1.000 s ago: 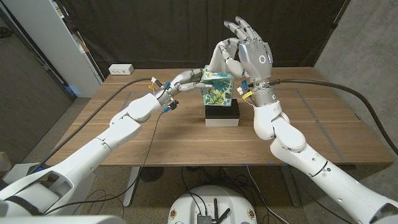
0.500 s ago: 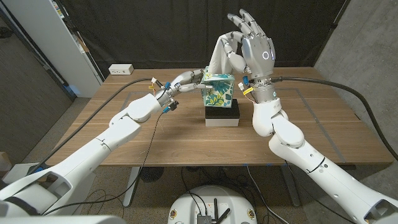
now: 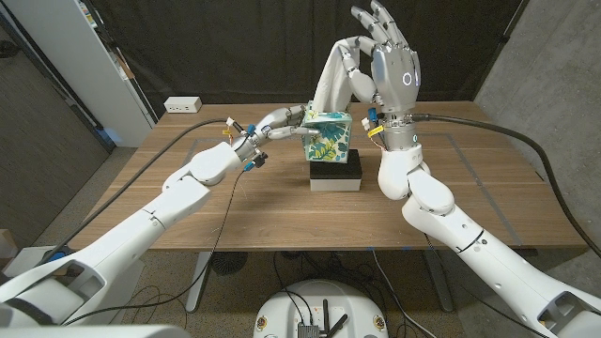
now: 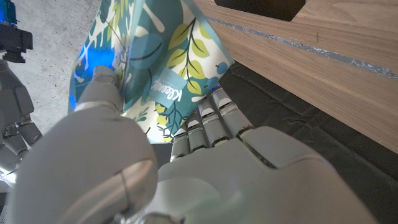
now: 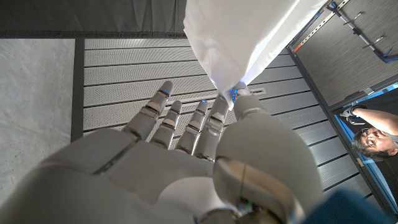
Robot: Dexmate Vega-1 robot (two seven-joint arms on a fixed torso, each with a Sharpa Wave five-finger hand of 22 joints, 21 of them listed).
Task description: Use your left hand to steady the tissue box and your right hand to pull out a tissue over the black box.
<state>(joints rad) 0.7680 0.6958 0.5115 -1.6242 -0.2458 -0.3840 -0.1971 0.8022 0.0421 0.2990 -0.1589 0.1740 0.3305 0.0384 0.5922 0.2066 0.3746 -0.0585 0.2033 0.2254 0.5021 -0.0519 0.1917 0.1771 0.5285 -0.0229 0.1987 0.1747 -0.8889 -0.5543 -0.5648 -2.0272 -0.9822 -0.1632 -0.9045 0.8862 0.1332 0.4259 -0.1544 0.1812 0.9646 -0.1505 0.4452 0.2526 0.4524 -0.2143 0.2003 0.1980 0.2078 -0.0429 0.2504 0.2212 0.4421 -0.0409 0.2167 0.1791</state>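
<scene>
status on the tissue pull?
Done: left hand grips the tissue box, which is held above the black box. In hand: right hand pinches the tissue, raised above the box. Left: its lower end still meets the box top; not free yet.

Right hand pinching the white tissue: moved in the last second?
Yes. The right hand has risen away from the leaf-patterned tissue box, drawing the white tissue taller above it.

Your left hand (image 3: 278, 122) grips the tissue box's (image 3: 329, 137) side; right hand (image 3: 380, 58) raised above it, pinching a tissue (image 3: 331, 80).
</scene>
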